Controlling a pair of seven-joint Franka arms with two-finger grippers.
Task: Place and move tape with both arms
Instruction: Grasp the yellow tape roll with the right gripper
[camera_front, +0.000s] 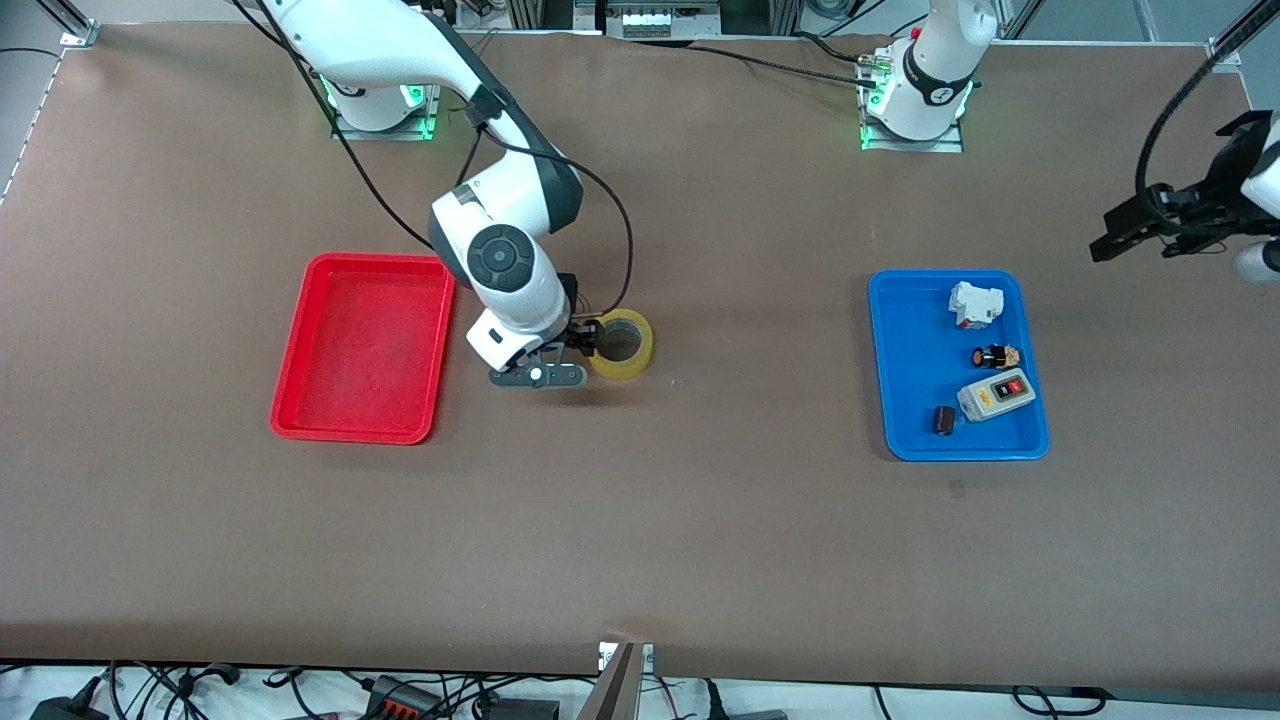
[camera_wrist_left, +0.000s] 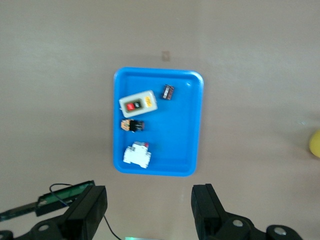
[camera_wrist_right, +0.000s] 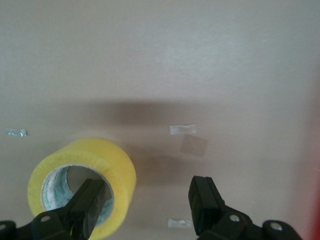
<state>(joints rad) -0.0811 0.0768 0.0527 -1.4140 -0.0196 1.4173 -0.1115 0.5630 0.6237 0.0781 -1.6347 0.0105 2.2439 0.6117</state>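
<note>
The yellow tape roll (camera_front: 621, 344) lies flat on the brown table, between the red tray and the blue tray and closer to the red one. My right gripper (camera_front: 584, 343) is above the roll's edge and open. In the right wrist view one finger (camera_wrist_right: 89, 202) sits over the tape's (camera_wrist_right: 112, 165) hollow core. The other finger (camera_wrist_right: 204, 200) is outside, so the roll's wall lies below them without being pinched (camera_wrist_right: 149, 192). My left gripper (camera_front: 1112, 240) is moving high up at the left arm's end of the table, open and empty (camera_wrist_left: 150, 197). The tape shows as a yellow sliver in the left wrist view (camera_wrist_left: 315, 144).
An empty red tray (camera_front: 300, 400) lies beside the right gripper, toward the right arm's end. A blue tray (camera_front: 910, 400) holds a white breaker (camera_front: 975, 303), a small black and orange part (camera_front: 995, 356), a grey button box (camera_front: 996, 394) and a dark block (camera_front: 943, 420).
</note>
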